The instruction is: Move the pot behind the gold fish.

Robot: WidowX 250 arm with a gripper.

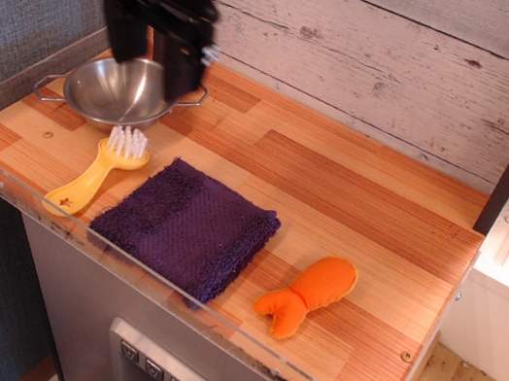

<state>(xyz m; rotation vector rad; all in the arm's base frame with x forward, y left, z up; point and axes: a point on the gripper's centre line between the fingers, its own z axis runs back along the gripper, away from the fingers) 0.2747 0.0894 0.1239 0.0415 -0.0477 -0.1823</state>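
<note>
The pot (pixel 114 93) is a shallow shiny steel bowl with thin wire handles, standing at the back left of the wooden counter. The gold fish (pixel 308 295) is a small orange stuffed toy lying near the front edge, right of centre, far from the pot. My black gripper (pixel 151 72) hangs over the pot's back right part, motion-blurred. Its two fingers stand apart and hold nothing. The right finger (pixel 183 69) reaches down by the pot's right rim; I cannot tell whether it touches.
A yellow-handled brush (pixel 97 174) with white bristles lies just in front of the pot. A purple cloth (pixel 187 226) lies at front centre. A clear acrylic lip (pixel 213 314) runs along the counter's front edge. A plank wall (pixel 387 56) stands behind.
</note>
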